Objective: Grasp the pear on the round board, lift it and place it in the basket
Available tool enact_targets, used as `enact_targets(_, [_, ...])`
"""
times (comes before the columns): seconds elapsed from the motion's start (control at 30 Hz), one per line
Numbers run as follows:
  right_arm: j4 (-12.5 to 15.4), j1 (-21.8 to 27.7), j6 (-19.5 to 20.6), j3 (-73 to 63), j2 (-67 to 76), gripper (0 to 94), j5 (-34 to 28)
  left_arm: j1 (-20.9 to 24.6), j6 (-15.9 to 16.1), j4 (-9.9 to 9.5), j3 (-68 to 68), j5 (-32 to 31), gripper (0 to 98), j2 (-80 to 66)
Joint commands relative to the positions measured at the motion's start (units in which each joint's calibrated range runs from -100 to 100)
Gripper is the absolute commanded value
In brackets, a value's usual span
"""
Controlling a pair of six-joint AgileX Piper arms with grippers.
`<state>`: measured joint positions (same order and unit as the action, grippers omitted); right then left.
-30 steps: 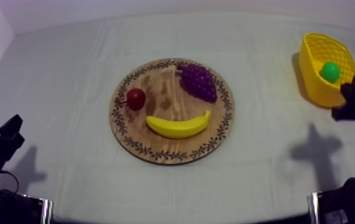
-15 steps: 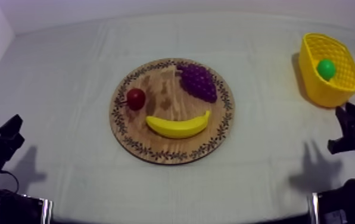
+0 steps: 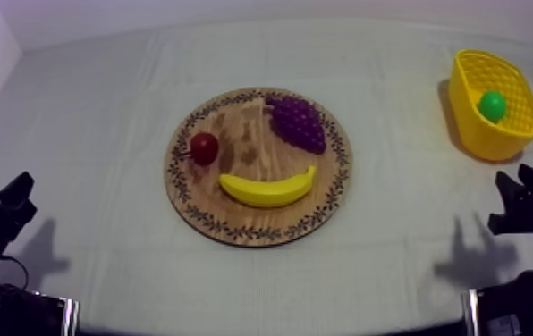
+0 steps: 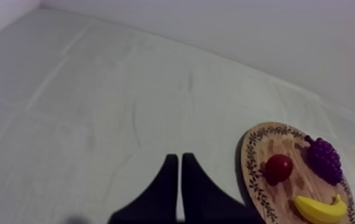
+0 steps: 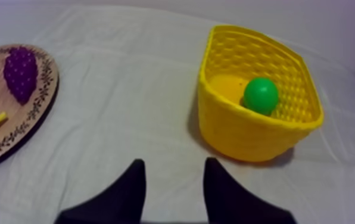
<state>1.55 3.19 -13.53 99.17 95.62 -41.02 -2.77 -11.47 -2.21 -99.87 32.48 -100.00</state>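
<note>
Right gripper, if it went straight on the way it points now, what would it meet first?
Likely the bare cloth beside the yellow basket, which holds the pear. The open right gripper points at bare cloth to the left of the basket; depth is unclear, but it should pass beside it.

Bare cloth [image 3: 100,107] is lying open all around the round wooden board [image 3: 250,134], so we are finding room to pass on every side of it. On the board the grapes [image 3: 298,123], the banana [image 3: 267,188] and the small red fruit [image 3: 204,147] are taking up space, and a bare wooden patch is showing between them. The yellow basket [image 3: 469,134] is standing well apart at our right, its top open, with the pear [image 3: 493,105] sitting inside. The cloth between board and basket is lying bare.
</note>
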Motion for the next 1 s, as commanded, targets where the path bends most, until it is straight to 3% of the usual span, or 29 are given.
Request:
enact_targets(0.0, [-0.1, 0.0, 0.5, 0.2, 0.0, 22.4, 2.4, 0.0, 0.0, -0.02, 0.0, 0.0, 0.1, 0.0])
enact_targets(0.17, [-0.3, 0.0, 0.6, 0.5, 0.0, 6.8, 3.3, 0.0, 0.0, -0.02, 0.0, 0.0, 0.1, 0.0])
enact_targets(0.27, [-0.3, 0.0, 0.6, 0.6, 0.0, 2.6, 3.5, 0.0, 0.0, -0.02, 0.0, 0.0, 0.1, 0.0])
enact_targets(0.97, [-0.4, 0.0, 0.7, 0.6, 0.0, 0.4, 3.5, 0.0, 0.0, -0.02, 0.0, 0.0, 0.1, 0.0])
